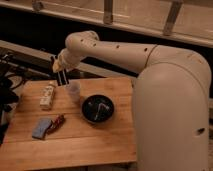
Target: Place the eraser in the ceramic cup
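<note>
While my gripper point(62, 76) hangs clenched on the eraser's point(62, 79) top end beside the cup point(74, 91), it looks light, stiff, easily tilted.

Likely a lab: wooden table point(90, 145) beside metal railing point(107, 11), claw point(62, 79) above.
</note>
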{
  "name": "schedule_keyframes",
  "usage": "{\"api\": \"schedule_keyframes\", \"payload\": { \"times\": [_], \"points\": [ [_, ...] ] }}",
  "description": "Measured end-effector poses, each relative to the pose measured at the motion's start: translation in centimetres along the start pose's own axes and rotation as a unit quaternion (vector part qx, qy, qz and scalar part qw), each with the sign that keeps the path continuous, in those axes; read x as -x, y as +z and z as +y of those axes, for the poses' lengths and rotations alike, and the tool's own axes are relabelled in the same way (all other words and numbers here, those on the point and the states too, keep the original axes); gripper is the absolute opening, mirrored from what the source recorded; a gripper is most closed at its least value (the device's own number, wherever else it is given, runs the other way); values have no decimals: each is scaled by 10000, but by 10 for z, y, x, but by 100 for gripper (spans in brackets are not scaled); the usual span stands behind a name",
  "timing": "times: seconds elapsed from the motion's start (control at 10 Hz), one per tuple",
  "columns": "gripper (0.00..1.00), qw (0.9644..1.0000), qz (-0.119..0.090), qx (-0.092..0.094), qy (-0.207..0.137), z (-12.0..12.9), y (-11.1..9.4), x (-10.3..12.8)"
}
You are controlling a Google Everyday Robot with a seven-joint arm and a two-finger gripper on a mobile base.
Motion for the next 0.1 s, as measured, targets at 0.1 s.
{"api": "schedule_keyframes", "payload": {
  "times": [0.1],
  "points": [
    [0, 10000, -6, -33, 17, -5, -1, -2]
  ]
}}
